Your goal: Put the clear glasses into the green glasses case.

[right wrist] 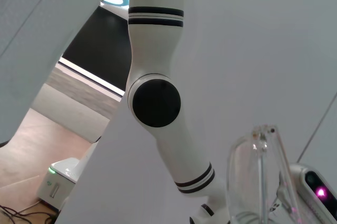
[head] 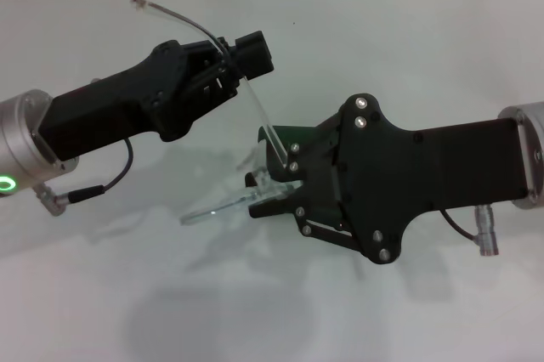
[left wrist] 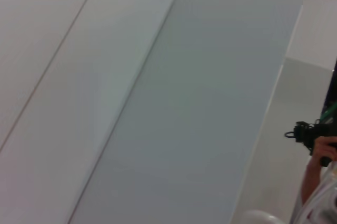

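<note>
White worktop [head: 408, 56] carrying both tools around the clear glasses [head: 255, 124].
Left tool [head: 228, 63] is pinching one glasses arm; right tool [head: 285, 188] is gripping the frame.

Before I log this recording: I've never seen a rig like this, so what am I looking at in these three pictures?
It is a two-armed robot at a white table. The head view looks down from the robot's head. Its left gripper is raised over the table and shut on one thin arm of the clear glasses, so they hang open. The right gripper is raised too, by the frame's front; whether it grips anything cannot be told. The other two pictures come from cameras on the wrists. The left wrist view shows pale walls and, at the right edge, a person's hand holding a black device. The right wrist view looks up at a white robot arm, with the glasses close by.
</note>
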You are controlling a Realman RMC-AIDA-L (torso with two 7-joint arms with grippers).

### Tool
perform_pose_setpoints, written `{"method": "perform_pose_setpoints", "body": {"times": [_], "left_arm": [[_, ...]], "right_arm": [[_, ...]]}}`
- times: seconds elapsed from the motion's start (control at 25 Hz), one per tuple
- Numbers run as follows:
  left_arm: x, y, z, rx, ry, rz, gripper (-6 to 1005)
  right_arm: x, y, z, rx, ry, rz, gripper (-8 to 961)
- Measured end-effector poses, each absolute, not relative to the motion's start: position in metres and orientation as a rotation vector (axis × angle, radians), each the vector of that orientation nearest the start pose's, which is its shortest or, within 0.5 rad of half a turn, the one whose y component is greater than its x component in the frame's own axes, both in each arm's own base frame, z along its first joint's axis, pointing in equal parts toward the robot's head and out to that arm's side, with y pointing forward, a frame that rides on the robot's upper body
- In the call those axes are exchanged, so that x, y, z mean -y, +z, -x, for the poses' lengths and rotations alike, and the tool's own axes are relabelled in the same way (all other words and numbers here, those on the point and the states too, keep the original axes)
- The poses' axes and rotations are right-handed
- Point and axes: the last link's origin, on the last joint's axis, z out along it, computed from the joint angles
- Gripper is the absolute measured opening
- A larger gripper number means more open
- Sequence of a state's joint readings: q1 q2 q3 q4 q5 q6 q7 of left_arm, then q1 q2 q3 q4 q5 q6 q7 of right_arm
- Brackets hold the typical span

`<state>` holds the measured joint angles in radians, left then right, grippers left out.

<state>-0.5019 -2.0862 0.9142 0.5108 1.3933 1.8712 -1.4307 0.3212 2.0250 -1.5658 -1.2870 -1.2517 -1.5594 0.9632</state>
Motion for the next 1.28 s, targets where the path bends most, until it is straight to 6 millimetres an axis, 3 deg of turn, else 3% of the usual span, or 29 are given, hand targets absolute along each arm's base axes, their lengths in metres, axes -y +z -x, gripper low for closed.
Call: {"method": "perform_pose_setpoints", "body": {"times": [0.84, 1.28], "left_arm": [[-0.283, 0.002, 0.186, 0.474, -1.664, 2.767, 138], [-0.283, 0.003, 0.186, 0.459, -1.675, 2.746, 138]], "right_arm": [[-0.267, -0.003, -0.113, 0.815, 1.129, 2.687, 108], [-0.268, -0.002, -0.113, 0.81, 1.128, 2.686, 108]]}}
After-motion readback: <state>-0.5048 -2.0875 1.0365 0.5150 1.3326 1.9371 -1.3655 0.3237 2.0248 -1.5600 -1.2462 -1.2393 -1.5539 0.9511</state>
